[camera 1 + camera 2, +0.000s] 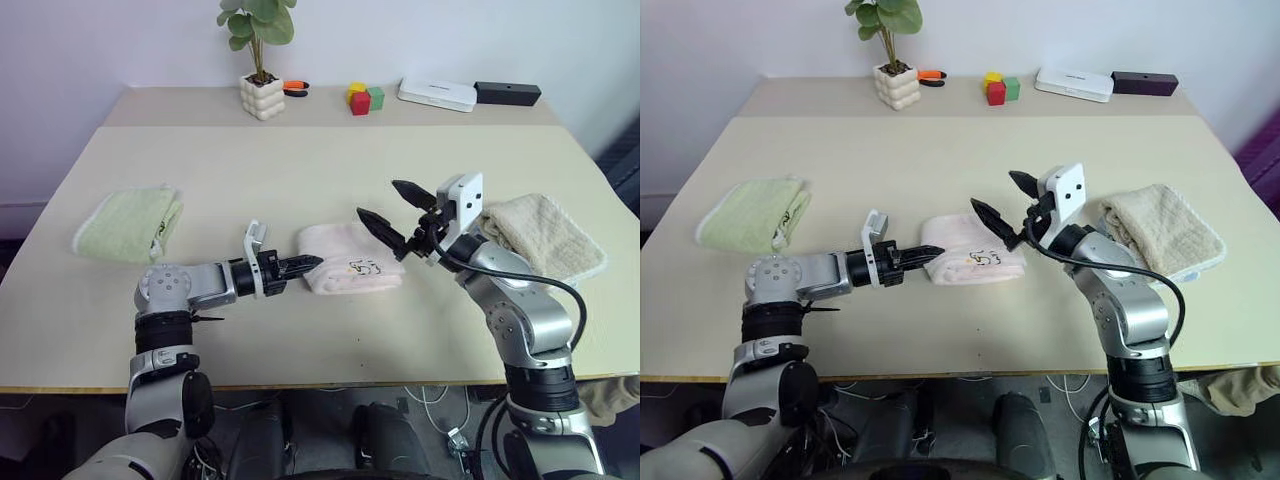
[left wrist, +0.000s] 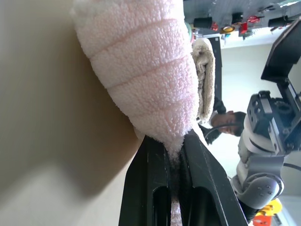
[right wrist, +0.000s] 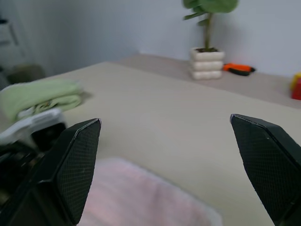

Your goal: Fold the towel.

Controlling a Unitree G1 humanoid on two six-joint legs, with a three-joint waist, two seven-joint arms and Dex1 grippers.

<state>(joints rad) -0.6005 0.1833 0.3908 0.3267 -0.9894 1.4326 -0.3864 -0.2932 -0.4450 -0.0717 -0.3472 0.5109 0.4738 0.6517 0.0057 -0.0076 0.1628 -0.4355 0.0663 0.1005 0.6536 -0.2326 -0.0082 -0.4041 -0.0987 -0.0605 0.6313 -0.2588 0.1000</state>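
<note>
The print (image 1: 366, 267) on the towel (image 1: 345, 255) is too small to read. In the left wrist view the towel's pinched edge vanishes between the left gripper's (image 2: 175, 162) fingers (image 2: 150, 188). In the right wrist view the towel's near part is blurred and cut off.

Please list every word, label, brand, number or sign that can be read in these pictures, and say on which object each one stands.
No text can be read.
Pink towel: a small dark print near one corner, too small to read.
White flat box at the far table edge: no readable marking.
Dark bar beside it: no readable marking.
</note>
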